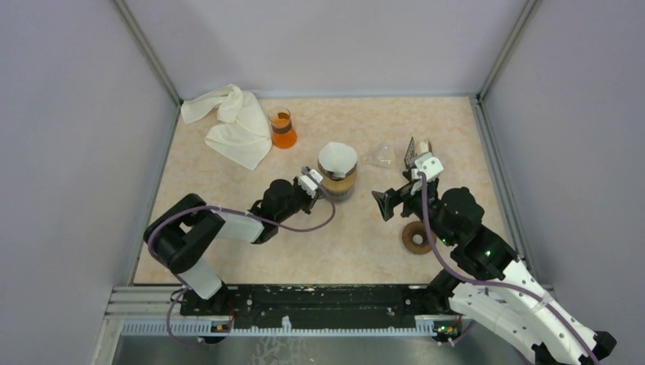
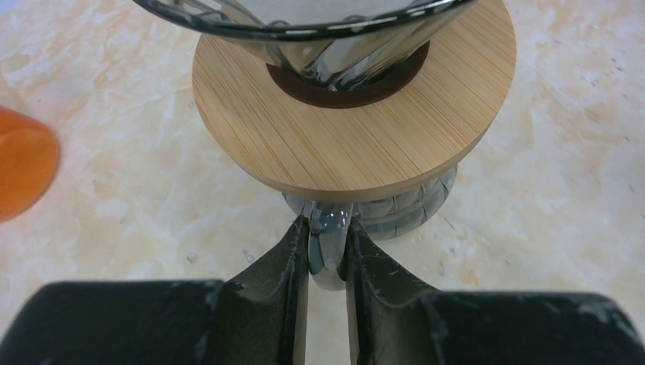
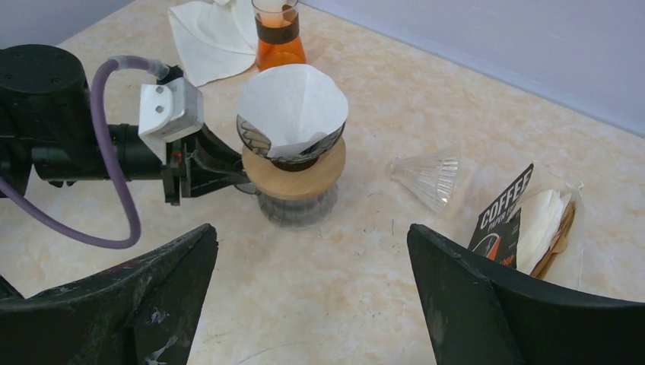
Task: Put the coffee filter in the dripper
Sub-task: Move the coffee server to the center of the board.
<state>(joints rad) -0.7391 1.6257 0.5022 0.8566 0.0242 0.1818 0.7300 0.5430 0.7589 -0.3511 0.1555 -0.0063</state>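
Peeking from your left wrist: left gripper [image 2: 328,228] pinches the glass base [image 2: 411,205], hidden from above. Right gripper [image 3: 310,232] gapes. Coffee filter [image 3: 293,106] sits in the dripper [image 3: 293,152], nine o'clock of that gripper, on your marbled table [image 1: 357,251], grey walls [image 1: 76,114] around.

My two arms are mostly black with white shells: left arm [image 1: 236,226], right arm [image 1: 502,293]. A purple cable [image 1: 304,226] runs along each. A white block [image 3: 169,106] caps my left wrist. My fingers [image 3: 152,296] are broad, matte black wedges, flecked with pale marks, perhaps chipped paint.
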